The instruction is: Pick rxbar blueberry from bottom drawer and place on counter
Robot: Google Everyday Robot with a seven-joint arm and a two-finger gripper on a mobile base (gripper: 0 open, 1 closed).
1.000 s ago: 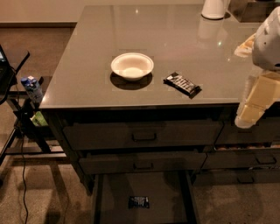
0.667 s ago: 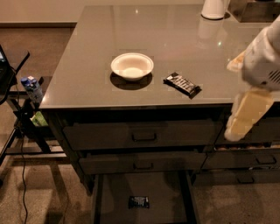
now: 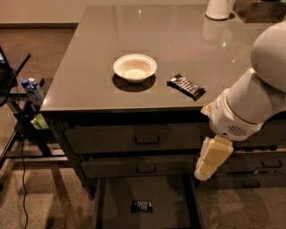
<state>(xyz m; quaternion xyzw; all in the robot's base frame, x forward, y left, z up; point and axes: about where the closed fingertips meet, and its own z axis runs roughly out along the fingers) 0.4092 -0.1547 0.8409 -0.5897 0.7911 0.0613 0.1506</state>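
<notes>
The rxbar blueberry [image 3: 141, 206], a small dark wrapper with pale print, lies flat on the floor of the open bottom drawer [image 3: 116, 197] below the counter front. The counter [image 3: 170, 40] is a glossy grey worktop. My gripper [image 3: 210, 159] hangs from the white arm at the right, pointing down in front of the drawer fronts, above and to the right of the bar. It holds nothing that I can see.
A white bowl [image 3: 135, 67] and a longer black bar with white lettering [image 3: 186, 86] lie on the counter. A white vessel [image 3: 219, 9] stands at the back. Two shut drawers with handles [image 3: 147, 139] are above the open one. A stand with a bottle [image 3: 33, 91] is at the left.
My arm and gripper have moved left and downward, from beside the counter's right edge to in front of the drawers. The bar, bowl and drawer have not moved.
</notes>
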